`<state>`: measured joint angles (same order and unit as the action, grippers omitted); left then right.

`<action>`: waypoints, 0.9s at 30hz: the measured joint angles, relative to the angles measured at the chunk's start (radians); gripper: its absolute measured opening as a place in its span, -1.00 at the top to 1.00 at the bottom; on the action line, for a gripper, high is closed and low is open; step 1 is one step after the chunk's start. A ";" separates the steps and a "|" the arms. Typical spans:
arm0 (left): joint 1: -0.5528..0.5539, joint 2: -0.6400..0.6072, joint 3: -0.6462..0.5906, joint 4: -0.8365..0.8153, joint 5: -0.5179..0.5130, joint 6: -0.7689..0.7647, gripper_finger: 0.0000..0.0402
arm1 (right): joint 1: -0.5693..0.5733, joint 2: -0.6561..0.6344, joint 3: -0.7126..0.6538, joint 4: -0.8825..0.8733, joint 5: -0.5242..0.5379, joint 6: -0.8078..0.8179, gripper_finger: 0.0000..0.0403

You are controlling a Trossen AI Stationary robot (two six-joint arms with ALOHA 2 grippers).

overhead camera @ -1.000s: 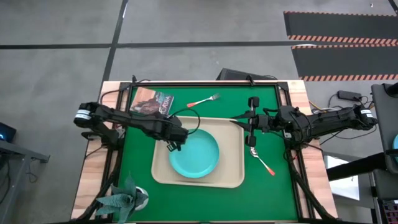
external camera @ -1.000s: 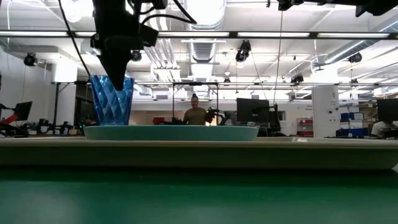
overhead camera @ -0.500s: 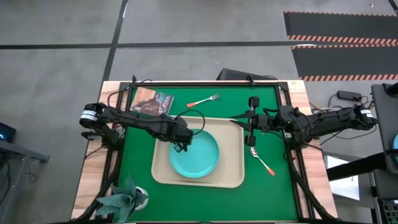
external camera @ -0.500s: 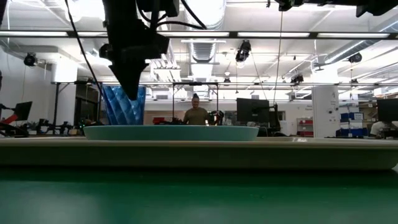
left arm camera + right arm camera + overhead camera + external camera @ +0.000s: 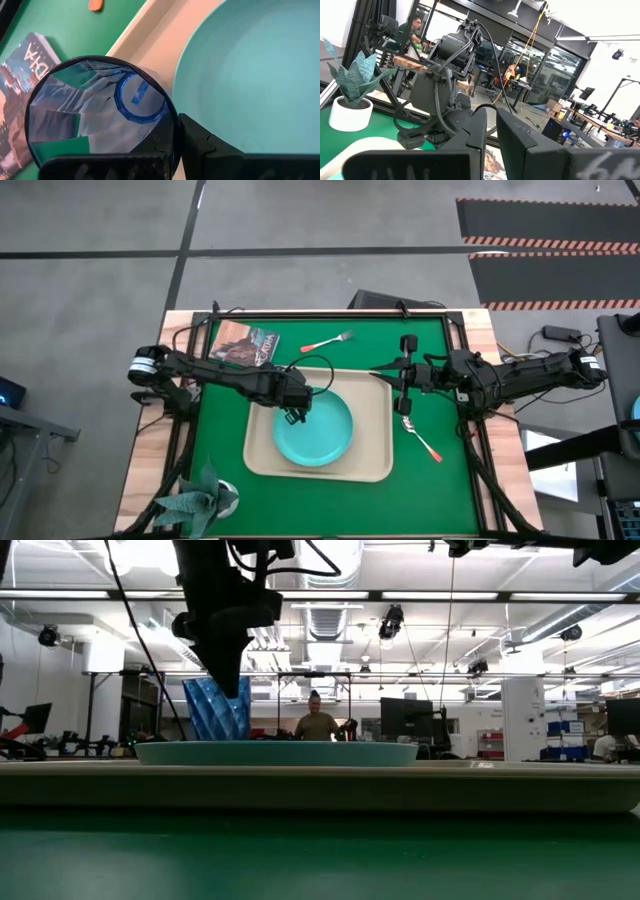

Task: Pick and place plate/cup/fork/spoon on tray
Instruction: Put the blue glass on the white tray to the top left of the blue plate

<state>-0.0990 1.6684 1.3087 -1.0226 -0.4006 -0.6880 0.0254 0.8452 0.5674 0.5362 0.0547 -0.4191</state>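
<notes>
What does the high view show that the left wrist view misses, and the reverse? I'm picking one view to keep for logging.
Only the high view shows the whole fork with the orange-red handle and the matching spoon, both on the green mat off the beige rectangular tray, and the right gripper by the tray's right edge. Only the left wrist view looks into the blue translucent cup, gripped at its rim by the left gripper. Both show the round turquoise plate, tray and book.
</notes>
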 joint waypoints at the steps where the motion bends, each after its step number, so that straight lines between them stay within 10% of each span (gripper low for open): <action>1: 0.000 0.000 0.000 -0.006 0.006 0.018 1.00 | 0.000 0.000 0.000 0.000 0.000 0.000 0.83; 27: 0.100 -0.033 -0.050 -0.039 0.099 0.336 1.00 | 0.000 0.000 0.000 -0.008 0.000 0.040 0.83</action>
<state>0.0013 1.6352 1.2582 -1.0614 -0.3015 -0.3519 0.0257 0.8452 0.5674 0.5282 0.0547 -0.3789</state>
